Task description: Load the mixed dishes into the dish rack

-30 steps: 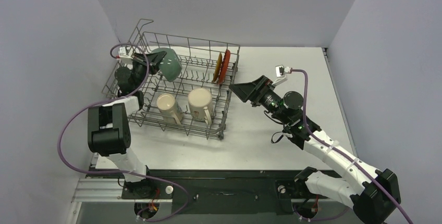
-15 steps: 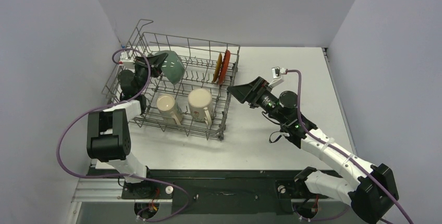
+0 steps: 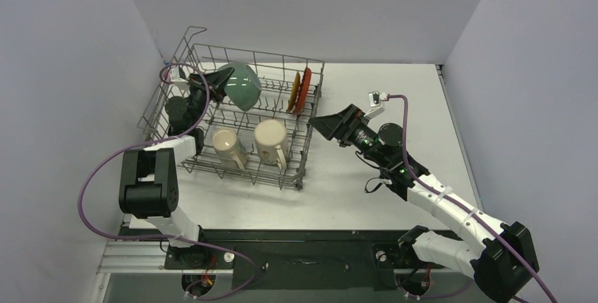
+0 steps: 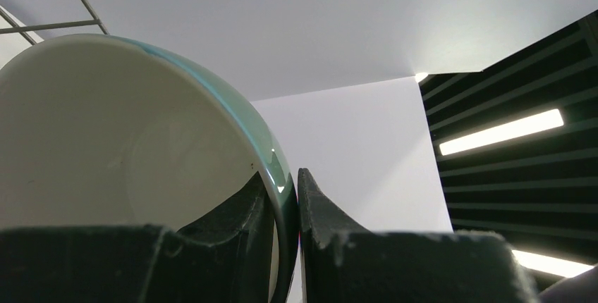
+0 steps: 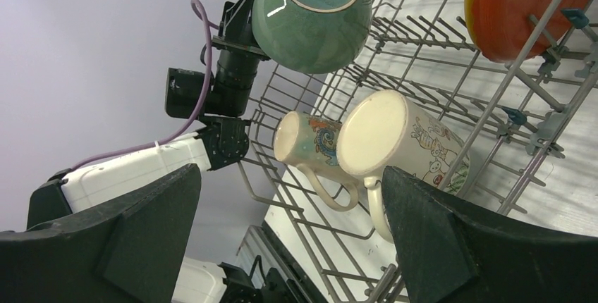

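Observation:
My left gripper (image 3: 217, 93) is shut on the rim of the bowl (image 3: 241, 86), green outside and white inside (image 4: 106, 141), and holds it tilted above the back left of the grey wire dish rack (image 3: 304, 168). In the left wrist view my fingers (image 4: 321, 211) pinch the rim. Two cream mugs (image 3: 226, 145) (image 3: 271, 141) stand upside down in the rack's front. The red plate (image 3: 305, 89) and yellow saucer (image 3: 296, 91) stand on edge at its back right. My right gripper (image 3: 326, 124) is open and empty, just right of the rack; its view shows the bowl (image 5: 314, 14) and mugs (image 5: 307, 137) (image 5: 395, 137).
Grey walls close in on the left, back and right. The rack's tall left side (image 3: 159, 106) stands next to my left arm (image 3: 148, 176). Its purple cable (image 3: 92, 176) loops out over the table's left edge. White tabletop (image 3: 395, 91) lies right of the rack.
My left gripper has carried the bowl to the right and a little up over the rack, turning its green outside upward. My right gripper has barely moved.

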